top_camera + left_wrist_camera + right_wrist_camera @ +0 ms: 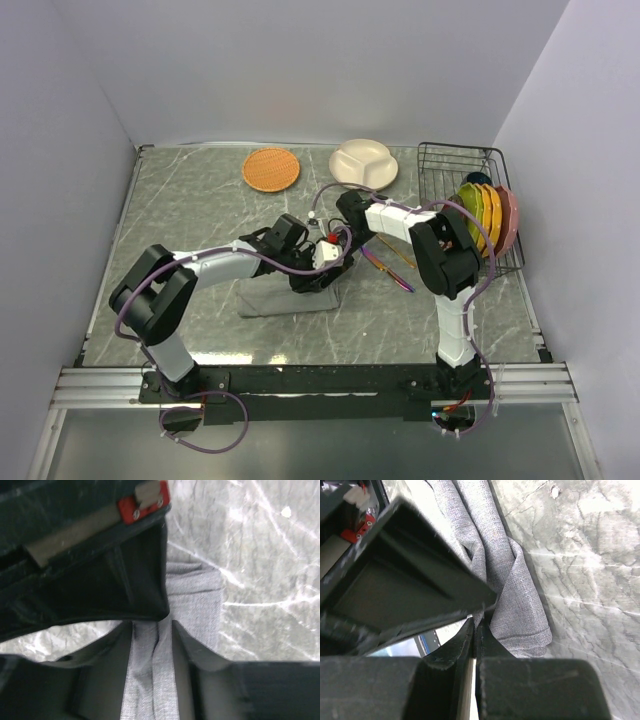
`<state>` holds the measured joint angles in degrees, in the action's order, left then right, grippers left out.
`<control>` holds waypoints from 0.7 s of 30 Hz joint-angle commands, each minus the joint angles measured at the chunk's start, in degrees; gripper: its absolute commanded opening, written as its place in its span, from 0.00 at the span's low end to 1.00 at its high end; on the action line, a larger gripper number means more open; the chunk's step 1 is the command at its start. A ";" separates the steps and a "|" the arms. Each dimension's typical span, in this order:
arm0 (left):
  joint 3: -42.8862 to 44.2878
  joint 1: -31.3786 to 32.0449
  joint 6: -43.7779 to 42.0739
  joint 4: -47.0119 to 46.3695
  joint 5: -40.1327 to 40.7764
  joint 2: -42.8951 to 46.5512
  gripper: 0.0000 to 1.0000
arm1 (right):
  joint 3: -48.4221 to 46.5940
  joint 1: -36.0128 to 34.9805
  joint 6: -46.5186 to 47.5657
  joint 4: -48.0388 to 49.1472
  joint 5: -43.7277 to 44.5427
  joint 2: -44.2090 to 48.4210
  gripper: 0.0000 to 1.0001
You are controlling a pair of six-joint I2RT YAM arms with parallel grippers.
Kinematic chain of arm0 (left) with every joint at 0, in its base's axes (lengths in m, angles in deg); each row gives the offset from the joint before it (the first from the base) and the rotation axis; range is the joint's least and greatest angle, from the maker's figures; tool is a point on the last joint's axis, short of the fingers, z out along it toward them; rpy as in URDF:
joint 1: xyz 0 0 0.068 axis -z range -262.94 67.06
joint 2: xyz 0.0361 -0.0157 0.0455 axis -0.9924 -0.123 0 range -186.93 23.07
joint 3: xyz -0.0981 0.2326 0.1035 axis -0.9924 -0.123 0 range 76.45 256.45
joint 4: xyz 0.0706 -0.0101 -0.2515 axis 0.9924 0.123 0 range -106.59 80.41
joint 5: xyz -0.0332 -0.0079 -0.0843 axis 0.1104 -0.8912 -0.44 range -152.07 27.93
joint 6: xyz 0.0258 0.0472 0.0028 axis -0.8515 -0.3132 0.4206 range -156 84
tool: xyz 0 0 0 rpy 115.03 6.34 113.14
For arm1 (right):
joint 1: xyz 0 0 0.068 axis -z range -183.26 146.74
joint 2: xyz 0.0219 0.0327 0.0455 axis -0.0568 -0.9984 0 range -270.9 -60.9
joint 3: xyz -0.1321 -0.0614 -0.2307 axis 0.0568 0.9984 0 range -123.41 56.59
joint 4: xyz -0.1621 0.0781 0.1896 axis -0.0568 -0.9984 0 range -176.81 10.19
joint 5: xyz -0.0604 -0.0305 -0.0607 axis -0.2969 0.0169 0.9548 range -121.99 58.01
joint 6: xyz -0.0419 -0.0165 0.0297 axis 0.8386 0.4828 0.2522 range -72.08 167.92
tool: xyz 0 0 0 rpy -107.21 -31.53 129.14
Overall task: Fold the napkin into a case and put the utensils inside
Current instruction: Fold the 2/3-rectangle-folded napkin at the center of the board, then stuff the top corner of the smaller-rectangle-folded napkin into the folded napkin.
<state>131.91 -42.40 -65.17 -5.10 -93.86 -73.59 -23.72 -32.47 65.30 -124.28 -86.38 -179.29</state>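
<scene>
Top external view shows us the grey napkin (270, 300) lying as a narrow folded strip on the marbled table (200, 210), near the front and in the middle. Both grippers meet over its right end. Our left gripper (308, 278) stands partly open, and in the left wrist view its fingers (129, 645) straddle a raised fold of cloth (200, 600). Our right gripper (338, 262) is closed. In the right wrist view (476, 622) we see its tips pressed together on the napkin's edge (520, 610), with the fabric bunched beside them. The purple knife (388, 272) and gold spoon (393, 252) lie just right of the cloth, apart from it. Farther back we see an orange woven mat (271, 169), a cream divided plate (364, 162) and a wire rack (455, 160) holding coloured plates (487, 215).
</scene>
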 commanded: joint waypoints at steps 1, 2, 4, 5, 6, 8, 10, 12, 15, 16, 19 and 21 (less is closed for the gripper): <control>2.54 1.39 1.66 -0.15 -2.14 -0.72 0.36 | 0.07 0.56 -0.51 0.79 -1.86 2.64 0.00; 2.63 1.48 1.75 0.03 -2.05 -0.89 0.29 | -0.02 0.56 -0.51 0.61 -1.95 2.64 0.00; 2.81 1.65 2.18 0.55 -1.61 -1.60 0.20 | 0.16 0.73 -0.60 0.70 -1.95 2.81 0.00; 3.16 1.74 2.36 1.34 -1.26 -1.77 0.18 | 0.33 0.82 -0.69 0.87 -1.95 2.72 0.00; 3.34 1.74 2.45 1.69 -1.08 -1.95 0.18 | 0.42 0.91 -0.77 0.79 -1.95 2.81 0.00; 3.86 1.74 2.36 3.36 -0.99 -2.04 0.16 | 0.51 1.00 -0.60 0.35 -1.86 2.72 0.00; 3.78 1.65 3.41 3.54 -1.08 -1.69 0.17 | 0.60 1.00 -0.43 0.26 -1.60 2.90 0.00; 3.78 1.74 4.64 3.46 -1.08 -1.43 0.28 | 0.51 1.09 -0.77 0.79 -1.68 3.07 0.00; 2.99 1.74 5.35 2.23 -1.52 -0.90 0.41 | 0.07 1.00 -1.04 0.79 -1.86 2.64 0.00; 2.72 1.74 5.52 1.88 -1.35 -0.90 0.42 | -0.02 1.00 -0.95 0.70 -2.03 2.55 0.00; 2.98 1.92 5.35 2.31 -0.82 -2.04 0.36 | 0.33 1.17 -0.86 0.96 -2.30 2.90 0.00; 3.42 2.01 5.09 2.58 -0.47 -2.92 0.26 | 0.51 1.17 -0.78 1.05 -2.56 2.99 0.00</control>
<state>134.03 -41.05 -60.51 -2.59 -93.62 -75.34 -22.80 -31.88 64.61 -124.26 -87.17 -179.29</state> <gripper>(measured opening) 0.334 0.070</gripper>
